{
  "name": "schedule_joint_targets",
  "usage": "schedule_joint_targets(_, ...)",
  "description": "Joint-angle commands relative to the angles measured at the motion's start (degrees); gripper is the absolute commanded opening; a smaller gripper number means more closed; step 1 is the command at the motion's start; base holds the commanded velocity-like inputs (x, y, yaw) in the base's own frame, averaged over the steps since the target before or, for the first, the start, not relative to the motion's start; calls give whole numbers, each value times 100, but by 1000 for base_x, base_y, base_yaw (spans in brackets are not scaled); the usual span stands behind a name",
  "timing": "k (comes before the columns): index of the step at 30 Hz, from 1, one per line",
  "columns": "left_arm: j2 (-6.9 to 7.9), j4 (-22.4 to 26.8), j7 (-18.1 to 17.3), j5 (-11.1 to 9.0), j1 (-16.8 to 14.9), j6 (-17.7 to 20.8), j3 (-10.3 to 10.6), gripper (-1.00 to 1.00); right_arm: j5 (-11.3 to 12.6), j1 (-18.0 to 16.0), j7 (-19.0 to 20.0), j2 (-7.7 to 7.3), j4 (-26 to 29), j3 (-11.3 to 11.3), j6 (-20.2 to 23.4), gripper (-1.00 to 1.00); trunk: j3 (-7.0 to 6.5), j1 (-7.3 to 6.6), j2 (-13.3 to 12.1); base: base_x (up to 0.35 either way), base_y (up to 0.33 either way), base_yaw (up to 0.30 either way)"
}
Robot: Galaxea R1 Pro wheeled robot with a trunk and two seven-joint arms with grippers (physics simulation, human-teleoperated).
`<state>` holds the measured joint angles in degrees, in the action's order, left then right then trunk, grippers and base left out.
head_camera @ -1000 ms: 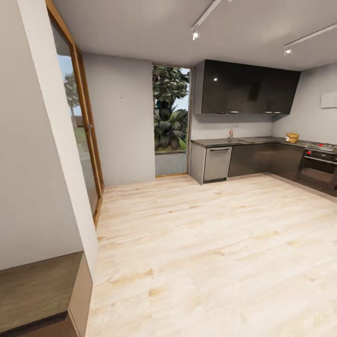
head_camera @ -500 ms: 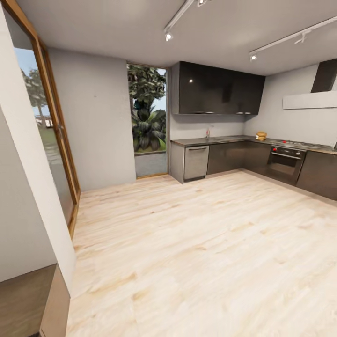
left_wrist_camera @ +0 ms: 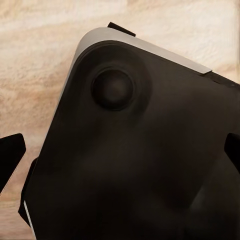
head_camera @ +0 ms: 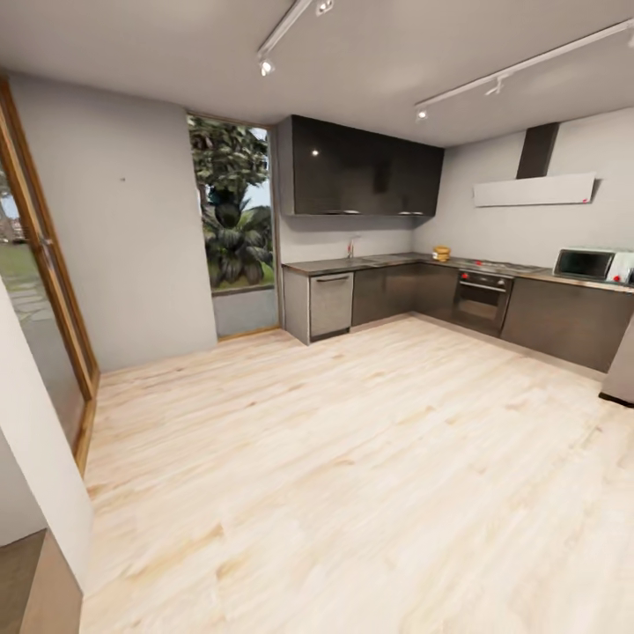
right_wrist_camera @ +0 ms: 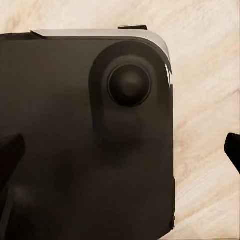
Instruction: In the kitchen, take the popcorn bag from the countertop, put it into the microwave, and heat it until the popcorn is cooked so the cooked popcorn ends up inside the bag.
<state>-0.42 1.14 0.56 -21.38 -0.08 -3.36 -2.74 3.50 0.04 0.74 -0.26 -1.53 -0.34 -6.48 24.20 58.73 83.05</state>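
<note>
Far across the room, the pale microwave [head_camera: 585, 263] with its dark glass door stands on the countertop [head_camera: 387, 260] at the right. A small tan thing that looks like the popcorn bag [head_camera: 441, 254] sits on the countertop in the corner; the popcorn is too small to make out. In the left wrist view my left gripper [left_wrist_camera: 120, 152] is open, dark fingertips [left_wrist_camera: 10, 156] wide apart over my own dark base. My right gripper [right_wrist_camera: 120, 150] is likewise open, with nothing between its fingertips [right_wrist_camera: 233, 150].
A wide wooden floor [head_camera: 352, 458] lies between me and the kitchen. Dark cabinets, a steel dishwasher [head_camera: 331, 304] and an oven [head_camera: 482, 299] line the far walls. A wall corner [head_camera: 44, 502] stands close at my left, a grey unit [head_camera: 621, 374] at the right edge.
The head view has swung to the right: the kitchen run has slid leftward in the picture and the microwave and range hood have come into sight. Nothing in the room itself moved.
</note>
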Motion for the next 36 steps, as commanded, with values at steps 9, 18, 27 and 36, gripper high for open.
schedule_joint_targets(9,-2,0,6,-6,-1,-15,-25,100,-11,-4,9,0,-14,-1,-35,100,17,0,3,0,0,-296)
schedule_joint_targets(18,-8,0,-2,6,-1,-13,-25,100,-16,-4,10,0,-14,-1,-37,100,45,0,3,0,0,-296)
schedule_joint_targets(27,-10,0,-3,2,-1,-7,-28,100,0,-4,5,0,-14,-1,-38,100,71,0,3,0,0,-295)
schedule_joint_targets(36,-10,0,-3,5,-1,-7,-26,100,19,-5,5,0,-14,-1,-38,100,75,0,3,0,0,-295)
